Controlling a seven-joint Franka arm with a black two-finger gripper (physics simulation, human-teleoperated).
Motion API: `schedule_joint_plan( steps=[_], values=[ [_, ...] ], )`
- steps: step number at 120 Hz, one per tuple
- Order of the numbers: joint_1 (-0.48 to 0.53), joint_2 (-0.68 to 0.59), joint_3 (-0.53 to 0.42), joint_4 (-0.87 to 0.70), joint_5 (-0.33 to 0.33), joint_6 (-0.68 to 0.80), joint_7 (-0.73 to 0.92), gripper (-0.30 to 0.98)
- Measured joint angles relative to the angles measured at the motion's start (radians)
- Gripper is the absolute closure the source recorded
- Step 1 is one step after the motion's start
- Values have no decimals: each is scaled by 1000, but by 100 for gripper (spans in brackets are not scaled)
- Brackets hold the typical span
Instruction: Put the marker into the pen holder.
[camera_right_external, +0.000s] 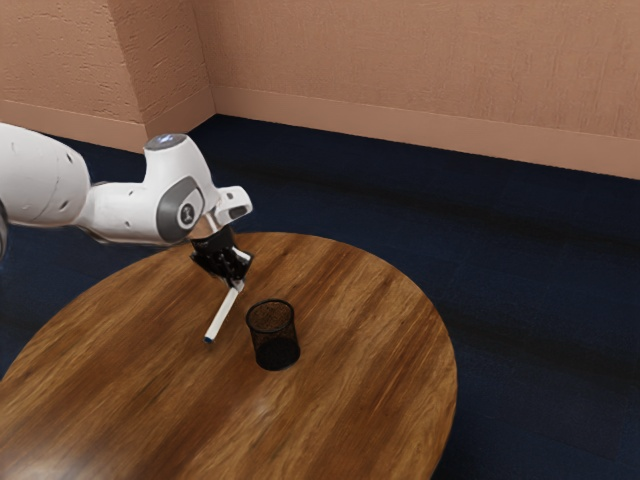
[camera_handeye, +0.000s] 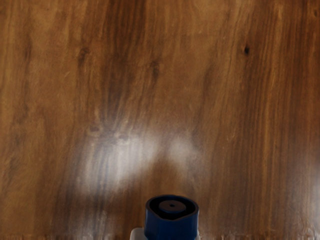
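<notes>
The marker (camera_right_external: 223, 314) is being pinched between the jaws of the gripper (camera_right_external: 237, 283) — tilted, blue end lowest — and is being held near the mesh pen holder (camera_right_external: 274, 345).

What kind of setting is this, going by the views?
Probably a plain simulated room, perhaps an office: a round wooden table, dark blue carpet-like floor and textured, salmon-coloured walls.
</notes>
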Motion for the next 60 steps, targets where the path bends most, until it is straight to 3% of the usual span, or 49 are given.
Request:
schedule_joint_plan(
  steps=[12,28,60],
  values=[
    [-19,-138,3,-80,11,3,-9,77],
    [-111,-294,5,-125,94,3,-41,78],
    [-222,-315,6,-126,148,11,-108,78]
  ],
)
